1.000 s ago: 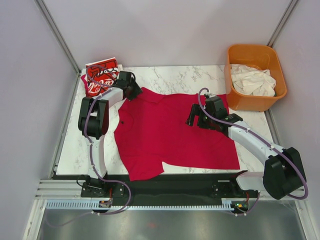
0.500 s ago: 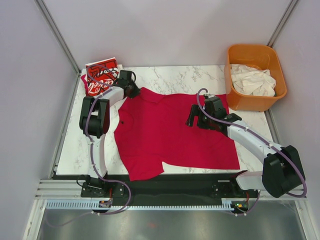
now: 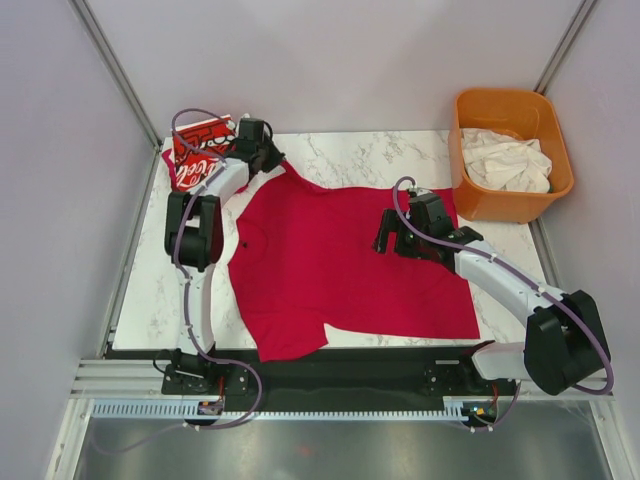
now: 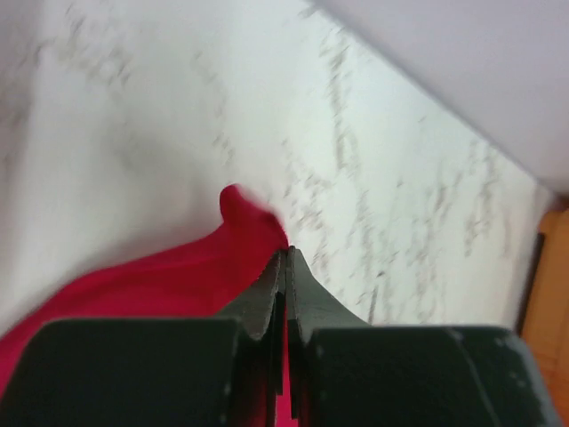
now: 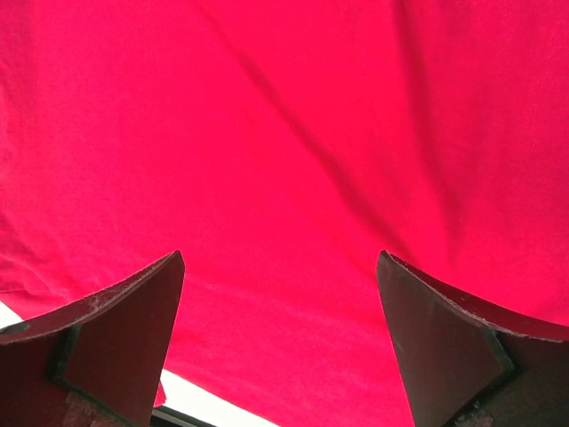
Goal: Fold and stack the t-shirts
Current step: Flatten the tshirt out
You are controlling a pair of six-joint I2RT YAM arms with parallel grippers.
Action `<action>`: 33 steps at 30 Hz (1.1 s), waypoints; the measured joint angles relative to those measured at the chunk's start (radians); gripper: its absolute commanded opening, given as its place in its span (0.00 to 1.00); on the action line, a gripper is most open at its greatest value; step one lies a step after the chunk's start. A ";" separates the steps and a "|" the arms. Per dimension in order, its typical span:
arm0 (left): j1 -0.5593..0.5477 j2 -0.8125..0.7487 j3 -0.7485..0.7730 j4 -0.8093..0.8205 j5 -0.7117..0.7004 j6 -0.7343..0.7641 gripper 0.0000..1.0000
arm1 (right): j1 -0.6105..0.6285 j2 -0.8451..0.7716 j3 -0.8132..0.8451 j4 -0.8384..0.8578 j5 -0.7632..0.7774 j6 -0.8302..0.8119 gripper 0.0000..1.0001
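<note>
Top external view: a plain crimson cloth t-shirt (image 3: 340,260) lies spread across the middle of the white marbled counter (image 3: 350,148), its far-left corner pinched in the closed left jaws, while the right jaws hang wide open above it toward the counter's right edge. The pinch looks thin, so a brisk pull could slip the cloth free or bunch the shirt. Pale walls (image 3: 330,60) enclose the counter; an orange plastic tub (image 3: 512,205) sits at its far-right corner.

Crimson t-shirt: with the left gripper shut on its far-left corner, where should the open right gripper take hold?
Probably the far-right corner of the crimson t-shirt, beside the orange tub, approached from above and the far edge. The cloth lies flat, so only an edge offers a pinch, and it mirrors the hold of the left gripper.
</note>
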 measured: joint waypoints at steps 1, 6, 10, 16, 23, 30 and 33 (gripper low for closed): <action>0.000 0.013 0.035 0.001 0.003 -0.002 0.02 | 0.000 0.000 0.000 0.000 0.000 -0.001 0.98; 0.000 0.136 0.265 0.050 0.049 -0.034 0.39 | -0.002 0.002 0.000 0.000 0.003 -0.008 0.98; 0.007 0.301 0.468 0.148 0.132 -0.114 1.00 | -0.002 0.006 0.000 -0.001 0.003 -0.011 0.98; 0.013 0.423 0.553 0.211 0.219 -0.199 1.00 | -0.002 0.007 0.000 -0.001 0.003 -0.018 0.98; 0.023 0.258 0.327 0.225 0.238 -0.175 1.00 | -0.005 0.007 0.011 -0.014 0.043 -0.051 0.98; 0.033 -0.435 -0.298 0.193 0.192 -0.076 1.00 | -0.136 0.003 0.028 -0.004 0.087 -0.044 0.98; 0.033 -0.805 -0.610 0.232 0.183 -0.072 1.00 | -0.162 0.005 0.028 0.010 0.079 -0.019 0.98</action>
